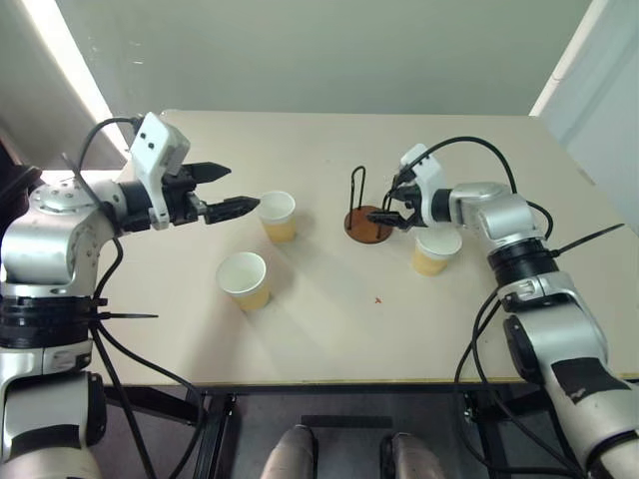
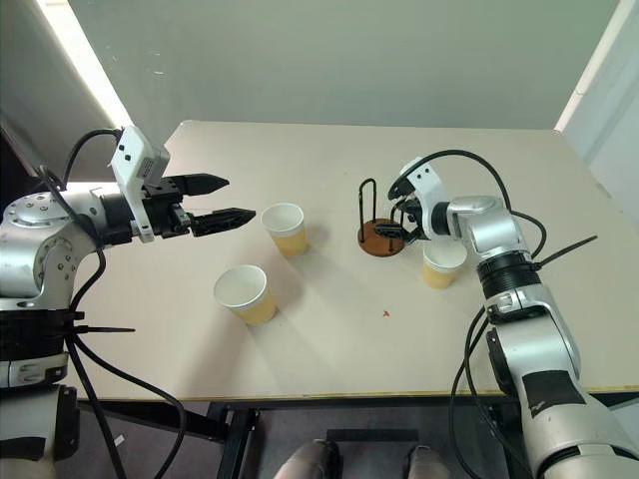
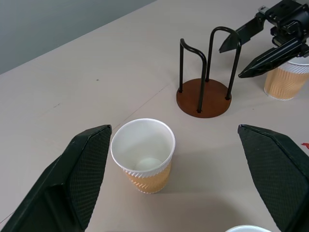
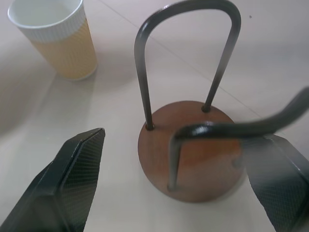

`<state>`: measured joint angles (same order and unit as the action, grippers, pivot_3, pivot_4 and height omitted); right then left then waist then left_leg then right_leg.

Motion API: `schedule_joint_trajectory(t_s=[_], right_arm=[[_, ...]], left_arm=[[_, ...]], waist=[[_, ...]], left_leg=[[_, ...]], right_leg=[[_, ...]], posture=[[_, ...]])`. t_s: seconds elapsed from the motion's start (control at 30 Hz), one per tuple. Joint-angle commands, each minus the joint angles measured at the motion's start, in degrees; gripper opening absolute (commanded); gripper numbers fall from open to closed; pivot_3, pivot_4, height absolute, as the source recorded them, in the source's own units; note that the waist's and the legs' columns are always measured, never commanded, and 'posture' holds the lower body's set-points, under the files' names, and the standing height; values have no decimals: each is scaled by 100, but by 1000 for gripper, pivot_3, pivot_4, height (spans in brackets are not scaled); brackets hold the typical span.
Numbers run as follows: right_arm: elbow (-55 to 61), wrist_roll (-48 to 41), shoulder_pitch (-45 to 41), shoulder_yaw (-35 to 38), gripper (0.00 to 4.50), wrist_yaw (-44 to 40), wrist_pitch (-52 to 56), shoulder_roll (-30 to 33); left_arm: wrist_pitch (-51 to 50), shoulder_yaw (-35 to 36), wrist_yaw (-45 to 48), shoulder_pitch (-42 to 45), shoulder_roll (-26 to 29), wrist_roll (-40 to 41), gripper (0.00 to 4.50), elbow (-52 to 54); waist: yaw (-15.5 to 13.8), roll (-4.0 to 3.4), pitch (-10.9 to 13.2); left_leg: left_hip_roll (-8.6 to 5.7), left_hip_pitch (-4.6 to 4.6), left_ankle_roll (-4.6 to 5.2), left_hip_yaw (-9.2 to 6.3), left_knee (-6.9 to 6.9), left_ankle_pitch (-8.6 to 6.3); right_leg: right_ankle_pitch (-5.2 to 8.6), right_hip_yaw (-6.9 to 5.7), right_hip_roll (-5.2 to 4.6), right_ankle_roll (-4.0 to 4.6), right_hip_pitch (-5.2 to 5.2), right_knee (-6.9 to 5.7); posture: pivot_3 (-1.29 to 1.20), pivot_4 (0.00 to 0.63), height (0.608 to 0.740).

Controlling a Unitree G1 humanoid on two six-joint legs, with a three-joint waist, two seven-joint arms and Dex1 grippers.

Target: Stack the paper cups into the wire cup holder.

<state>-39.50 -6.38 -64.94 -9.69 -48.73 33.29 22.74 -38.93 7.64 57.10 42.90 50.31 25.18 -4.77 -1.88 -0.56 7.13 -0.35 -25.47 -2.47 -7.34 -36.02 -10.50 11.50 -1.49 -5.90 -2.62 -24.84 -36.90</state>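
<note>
Three yellowish paper cups stand upright on the table. One cup [image 1: 278,216] is just off the tips of my open left gripper [image 1: 243,188]; in the left wrist view the same cup [image 3: 144,155] sits between that gripper's fingers [image 3: 79,179], a little ahead of them. A second cup [image 1: 245,279] stands nearer the front. The third cup [image 1: 435,250] is just below my right wrist. The wire cup holder [image 1: 366,222] stands empty at mid-table, brown disc base [image 4: 193,159] with black loops. My right gripper [image 1: 388,213] is open, its jaws up near the holder's loops.
The beige table [image 1: 329,329] has bare room in front of the holder and along its far side. A small red mark [image 1: 377,299] lies on the surface. The table's front edge runs just above a dark frame below.
</note>
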Motion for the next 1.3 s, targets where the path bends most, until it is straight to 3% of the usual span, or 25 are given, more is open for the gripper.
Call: schedule_joint_trajectory(t_s=[0.03,0.37,0.4,0.87,1.1,1.3], right_arm=[[-39,21,-219,192,3885,110,-154,-25],[99,-115,-211,253,242,-13,-38,-24],[154,-138,-204,253,40,-67,-5,-9],[3261,-642,753,-141,40,-1746,1173,1135],[4648,-1011,1390,-244,40,-1870,1825,1638],[5176,-1205,1709,-313,40,-1812,2102,1816]], left_arm=[[49,147,-22,43,59,64,4500,168],[5,96,36,52,107,52,4500,128],[-13,67,92,44,130,58,4500,144],[-80,-397,1423,-74,938,170,4500,804],[-95,-441,1655,27,981,235,4500,966],[-7,-547,1681,116,935,183,4500,872]], waist=[[-1,0,0],[3,0,0],[3,0,0],[1,0,0],[14,1,0],[16,2,-1]], left_leg=[[0,-1,0,0,0,0],[0,-2,-4,0,0,-3],[0,-3,-4,0,0,-2],[26,-45,-20,-12,-5,-9],[53,-30,-42,-16,-5,-3],[52,-27,-25,-15,-6,8]], right_leg=[[0,0,0,1,0,0],[2,0,0,3,-3,-1],[2,0,0,3,-3,-1],[-6,-3,45,-10,-32,2],[-4,-3,72,-1,-32,-7],[-12,1,72,23,-31,-7]], posture=[[0,150,740],[0,150,740],[0,150,740],[0,150,740],[0,150,740],[0,150,740]])
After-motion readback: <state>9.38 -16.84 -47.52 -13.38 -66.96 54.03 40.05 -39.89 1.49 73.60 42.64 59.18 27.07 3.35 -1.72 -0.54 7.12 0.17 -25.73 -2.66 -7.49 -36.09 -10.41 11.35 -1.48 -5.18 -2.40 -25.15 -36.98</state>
